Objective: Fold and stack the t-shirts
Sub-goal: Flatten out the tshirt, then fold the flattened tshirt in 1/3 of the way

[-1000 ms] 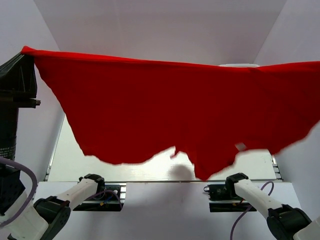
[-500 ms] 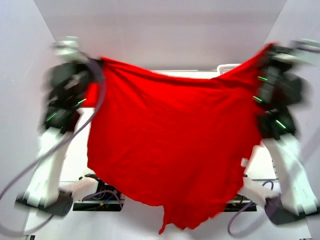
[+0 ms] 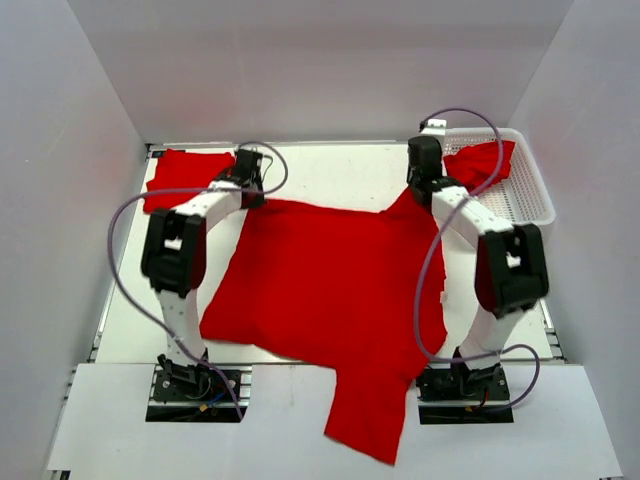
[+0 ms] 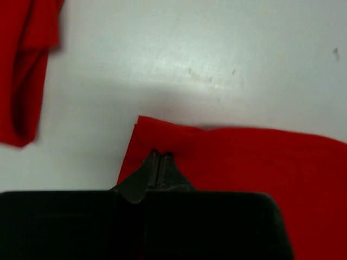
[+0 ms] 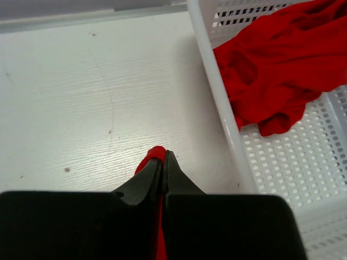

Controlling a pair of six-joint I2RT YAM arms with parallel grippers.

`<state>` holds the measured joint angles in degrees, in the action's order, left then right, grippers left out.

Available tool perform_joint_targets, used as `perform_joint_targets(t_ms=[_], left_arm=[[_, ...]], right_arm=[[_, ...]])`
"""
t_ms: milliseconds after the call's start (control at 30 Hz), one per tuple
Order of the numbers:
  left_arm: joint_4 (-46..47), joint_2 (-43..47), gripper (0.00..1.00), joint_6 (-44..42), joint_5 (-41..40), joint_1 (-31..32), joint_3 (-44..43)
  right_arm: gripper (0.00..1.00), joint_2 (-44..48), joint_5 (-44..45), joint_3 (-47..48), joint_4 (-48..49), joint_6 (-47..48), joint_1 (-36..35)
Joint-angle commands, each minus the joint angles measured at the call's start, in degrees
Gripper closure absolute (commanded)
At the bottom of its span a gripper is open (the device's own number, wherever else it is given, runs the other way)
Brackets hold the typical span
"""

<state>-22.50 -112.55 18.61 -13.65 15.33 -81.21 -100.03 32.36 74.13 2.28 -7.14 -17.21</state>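
Observation:
A red t-shirt [image 3: 330,290] lies spread mostly flat across the table, with one part hanging over the near edge. My left gripper [image 3: 248,190] is shut on its far left corner [image 4: 162,135], low on the table. My right gripper [image 3: 418,192] is shut on its far right corner [image 5: 157,154], held up well above the table. A folded red t-shirt [image 3: 185,175] lies at the far left and also shows in the left wrist view [image 4: 24,70]. A crumpled red t-shirt [image 3: 485,162] lies in the white basket [image 3: 535,195] and also shows in the right wrist view [image 5: 282,65].
The white perforated basket [image 5: 217,92] stands at the far right, its near wall just right of my right gripper. White walls enclose the table on three sides.
Both arms have swung down from holding the t-shirt high in the air and laid it mostly flat on the table, the grippers still shut on its far corners.

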Motion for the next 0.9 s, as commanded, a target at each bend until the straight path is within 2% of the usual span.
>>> perform_joint_targets(t_ms=[0,100,333,433,567,733,867], left_arm=[[3.0,-4.1,1.0,-2.6,0.0,-1.4,-11.0],[3.0,-8.5,1.0,-3.1,2.4,-1.9,-13.3],[2.8,-11.0,1.0,-4.2,2.4,-4.3,-17.2],[1.6,-11.0,1.0,-4.2,1.9,-5.3,-18.7],[2.6,-10.5,1.0,-6.0,3.4,-6.5,-19.5],[2.6,-12.3,1.0,-8.9,7.1,-6.5,-23.5],[1.1,-11.8,1.0,-9.4,7.1,-6.5,-22.6]], right_arm=[[1.0,-3.6,-0.5,6.9,0.7,-1.2,0.8],[1.0,-5.9,-0.5,9.4,-0.8,-1.4,1.2],[1.0,-10.0,0.4,15.9,-5.4,-2.1,2.0],[1.0,-8.1,1.3,16.3,-10.6,-3.8,2.4],[1.0,-4.3,0.3,14.8,-12.0,-4.2,3.1],[1.0,-3.5,-3.5,14.7,-14.1,-5.3,3.8],[1.0,-3.9,-5.8,14.9,-17.8,-8.2,3.7]])
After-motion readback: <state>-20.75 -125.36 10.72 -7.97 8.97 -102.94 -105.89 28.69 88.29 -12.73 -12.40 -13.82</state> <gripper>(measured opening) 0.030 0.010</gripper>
